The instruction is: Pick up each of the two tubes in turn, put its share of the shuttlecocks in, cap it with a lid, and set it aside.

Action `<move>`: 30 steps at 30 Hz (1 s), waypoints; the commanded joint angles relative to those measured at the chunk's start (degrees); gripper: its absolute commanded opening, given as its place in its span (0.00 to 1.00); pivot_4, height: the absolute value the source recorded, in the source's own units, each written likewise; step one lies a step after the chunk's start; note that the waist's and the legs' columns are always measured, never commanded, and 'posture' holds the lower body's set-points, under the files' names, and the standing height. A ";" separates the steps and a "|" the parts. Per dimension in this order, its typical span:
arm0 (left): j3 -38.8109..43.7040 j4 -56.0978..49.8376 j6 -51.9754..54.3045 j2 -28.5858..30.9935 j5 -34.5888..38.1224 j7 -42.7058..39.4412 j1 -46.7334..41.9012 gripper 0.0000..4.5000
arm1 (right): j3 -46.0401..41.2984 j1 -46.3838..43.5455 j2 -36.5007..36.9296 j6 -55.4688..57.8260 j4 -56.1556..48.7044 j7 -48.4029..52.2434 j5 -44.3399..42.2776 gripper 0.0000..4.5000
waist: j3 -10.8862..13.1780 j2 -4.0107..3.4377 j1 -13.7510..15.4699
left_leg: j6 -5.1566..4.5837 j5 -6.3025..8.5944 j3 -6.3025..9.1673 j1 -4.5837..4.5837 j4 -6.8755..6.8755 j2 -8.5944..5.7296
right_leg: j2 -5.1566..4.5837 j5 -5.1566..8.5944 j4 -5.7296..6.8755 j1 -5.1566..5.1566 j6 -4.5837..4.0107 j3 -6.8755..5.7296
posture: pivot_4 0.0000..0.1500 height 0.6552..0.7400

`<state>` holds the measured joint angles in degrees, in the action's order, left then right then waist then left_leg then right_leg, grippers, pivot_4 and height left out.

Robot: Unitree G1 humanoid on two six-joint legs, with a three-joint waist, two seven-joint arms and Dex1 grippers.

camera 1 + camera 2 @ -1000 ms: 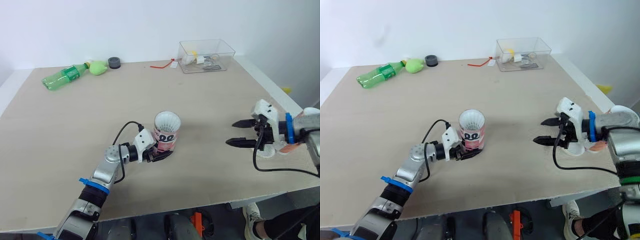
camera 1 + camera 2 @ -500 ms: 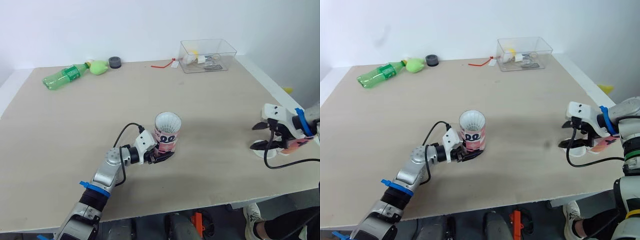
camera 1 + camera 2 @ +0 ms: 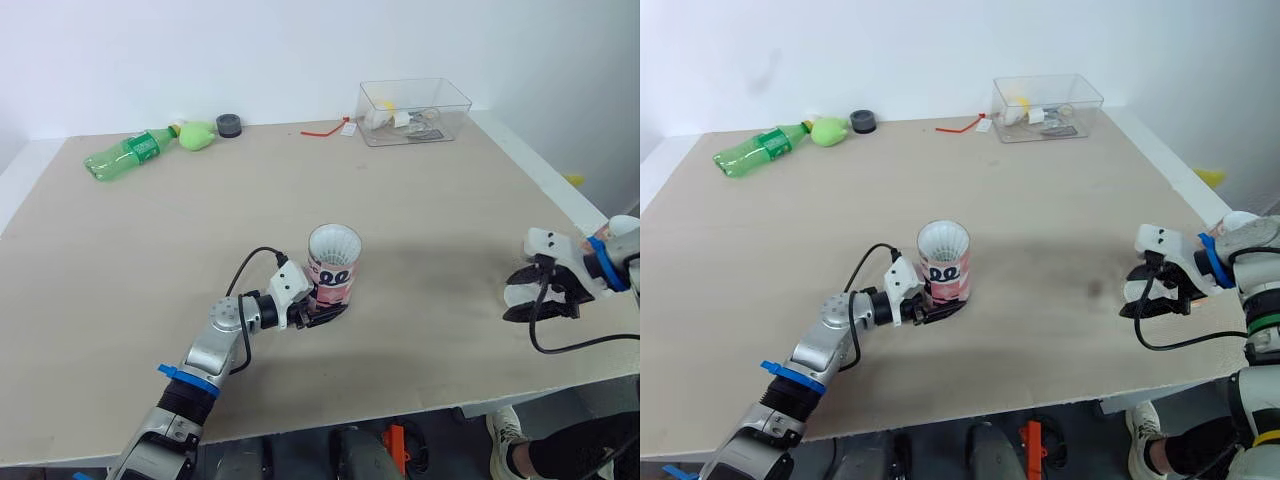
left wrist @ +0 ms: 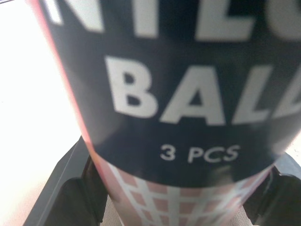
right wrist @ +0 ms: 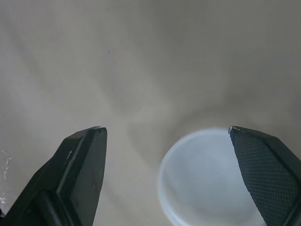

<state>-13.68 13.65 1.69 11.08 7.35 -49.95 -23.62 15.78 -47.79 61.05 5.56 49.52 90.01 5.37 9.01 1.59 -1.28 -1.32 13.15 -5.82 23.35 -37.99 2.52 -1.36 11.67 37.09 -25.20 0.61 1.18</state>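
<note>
A pink and black tube [image 3: 333,276] stands upright in the middle of the table, with white shuttlecock feathers [image 3: 335,243] showing at its open top. My left gripper [image 3: 322,309] is shut on the tube's lower part; the left wrist view shows its label [image 4: 188,94] close up between the black fingers [image 4: 66,197]. At the table's right edge my right gripper [image 3: 526,296] is open and hangs just over a white round lid [image 5: 211,181], its fingers [image 5: 80,165] spread on either side of it. The lid [image 3: 1137,292] lies flat on the table.
Along the far edge lie a green bottle [image 3: 125,154], a yellow-green object [image 3: 197,134], a small dark round thing [image 3: 229,124] and a red strip [image 3: 322,129]. A clear plastic box [image 3: 413,110] stands at the far right. The table's right edge [image 3: 560,195] runs close to my right gripper.
My right gripper has drawn back toward the table's right edge and tilted down over the white lid. The left gripper and the tube have stayed in place.
</note>
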 commanded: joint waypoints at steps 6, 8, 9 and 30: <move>-0.25 -0.80 0.30 -0.34 0.33 0.06 -0.83 0.69 | -1.46 -0.02 1.83 2.55 -1.07 1.76 0.76 0.98 | 0.00 0.00 0.00 | 0.02 -0.01 0.01 0.00 -0.01 0.00 | 0.02 0.00 0.00 0.00 0.03 -0.01 | 1.00 1.00; -0.25 -0.89 0.39 -0.22 0.25 0.07 -0.71 0.69 | -1.57 0.26 1.89 2.83 -1.49 1.94 0.62 0.98 | 0.00 0.00 0.00 | 0.02 -0.01 0.01 0.00 -0.01 0.00 | 0.02 0.00 0.00 0.00 0.03 -0.01 | 1.00 1.00; -0.23 -0.92 0.43 -0.19 0.26 0.07 -0.67 0.69 | -1.56 0.42 1.86 2.94 -1.65 2.02 0.58 0.98 | 0.00 0.00 0.00 | 0.02 -0.01 0.01 0.00 -0.01 0.00 | 0.02 0.00 0.00 0.00 0.03 -0.01 | 1.00 1.00; 0.19 -0.22 0.81 0.16 0.42 -0.22 -1.44 0.69 | -0.65 1.67 0.09 0.00 0.95 -2.69 4.36 0.01 | -0.01 0.00 -0.02 | 0.03 -0.02 0.01 -0.05 -0.09 0.01 | 0.04 -0.01 0.00 0.07 0.10 -0.01 | 1.00 1.00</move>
<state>-13.68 14.01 2.60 11.07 7.41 -50.11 -24.17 15.72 -46.31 61.00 5.89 49.80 87.39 9.25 9.00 1.59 -1.29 -1.29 13.13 -5.81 23.30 -38.11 2.53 -1.33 11.66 37.09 -25.12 0.74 1.17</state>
